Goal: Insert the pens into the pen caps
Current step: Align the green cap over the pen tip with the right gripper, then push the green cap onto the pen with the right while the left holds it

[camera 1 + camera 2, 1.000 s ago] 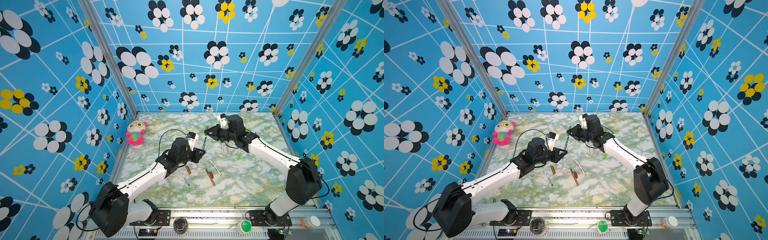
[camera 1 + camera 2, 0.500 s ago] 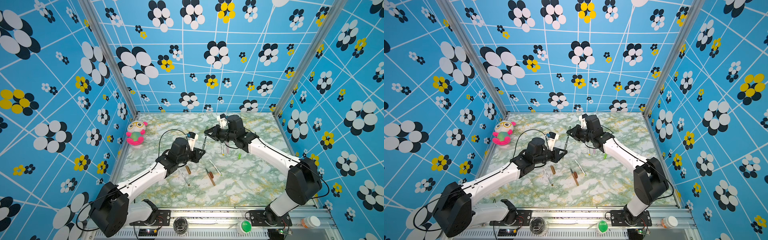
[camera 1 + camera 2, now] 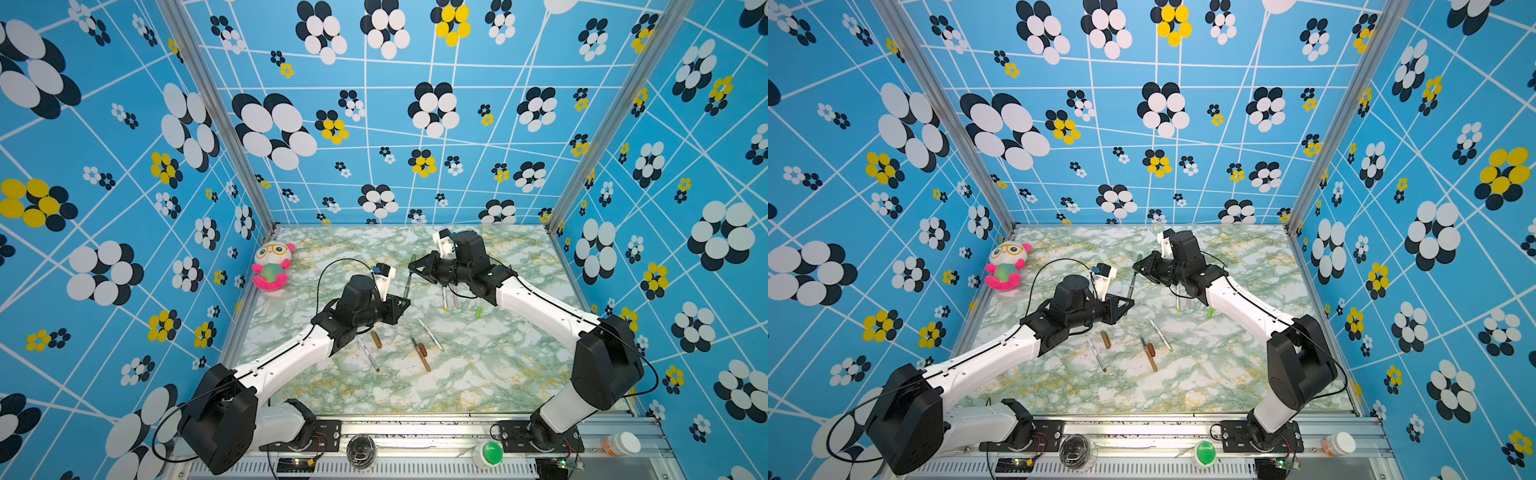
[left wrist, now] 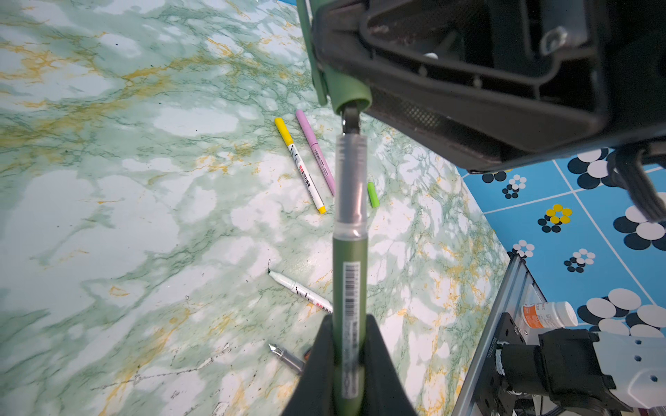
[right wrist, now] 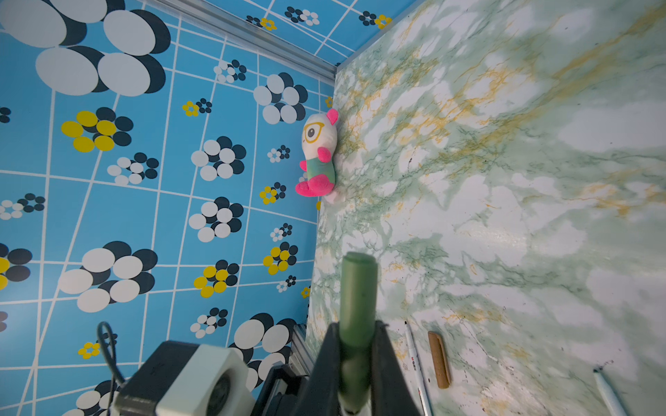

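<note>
1. Meeting mid-air over the table (image 3: 498, 374): L gripper (image 4: 346, 324) clamped on dark green pen (image 4: 349, 266), low on barrel, nib just at mouth of dark green cap (image 4: 346, 89).
2. R gripper (image 5: 355, 335) pinched tight on that cap, open end facing pen.
3. Pen looks light, stiff, slick plastic; prob pivots if pushed off-axis, so hold the barrel, not clear nib section.

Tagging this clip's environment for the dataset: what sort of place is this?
Probably a lab robot test cell, not a home or office: flower-print blue walls on aluminium posts, a marble-print tabletop, and two arms bolted to a front rail.
</note>
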You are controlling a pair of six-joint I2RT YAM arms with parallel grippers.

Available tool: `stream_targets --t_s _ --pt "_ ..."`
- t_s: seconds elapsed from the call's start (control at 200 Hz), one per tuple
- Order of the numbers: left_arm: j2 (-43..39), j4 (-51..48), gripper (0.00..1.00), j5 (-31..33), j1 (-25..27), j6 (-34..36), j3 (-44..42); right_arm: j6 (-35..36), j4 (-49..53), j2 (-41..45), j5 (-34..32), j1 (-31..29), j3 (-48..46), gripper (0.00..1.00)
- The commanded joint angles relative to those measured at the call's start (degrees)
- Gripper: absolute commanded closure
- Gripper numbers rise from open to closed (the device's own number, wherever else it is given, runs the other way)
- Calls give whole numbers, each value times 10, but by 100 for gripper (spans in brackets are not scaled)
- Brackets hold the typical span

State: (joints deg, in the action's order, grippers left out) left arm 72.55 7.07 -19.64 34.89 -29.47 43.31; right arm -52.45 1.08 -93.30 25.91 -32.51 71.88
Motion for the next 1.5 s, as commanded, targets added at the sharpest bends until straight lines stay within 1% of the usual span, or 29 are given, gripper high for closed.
stream_targets --t_s 0.0,0.34,0.56,0.87,0.965,1.194,1.324,1.369,1.494 --pt "-3 22 100 8 -4 -10 13 14 13 5 9 -9 6 100" --pt "-1 34 100 20 -6 -24 35 30 22 1 4 -20 9 100" --pt "0 53 100 24 -9 -35 47 81 58 -3 -18 -40 17 100" --pt "7 63 100 26 -15 -24 81 155 57 -5 -34 -75 0 100" --pt "6 66 100 29 -19 -20 89 156 55 -9 -30 -80 -4 100" --pt "1 91 100 39 -31 -18 93 126 19 -18 -7 -85 -21 100" --pt "-2 71 100 26 -31 -12 89 130 30 -3 -10 -77 -2 100" --pt "-7 60 100 21 -31 -9 80 138 43 3 -12 -70 13 92" --pt "-31 27 100 19 -31 -6 39 157 71 22 -24 -48 57 66"
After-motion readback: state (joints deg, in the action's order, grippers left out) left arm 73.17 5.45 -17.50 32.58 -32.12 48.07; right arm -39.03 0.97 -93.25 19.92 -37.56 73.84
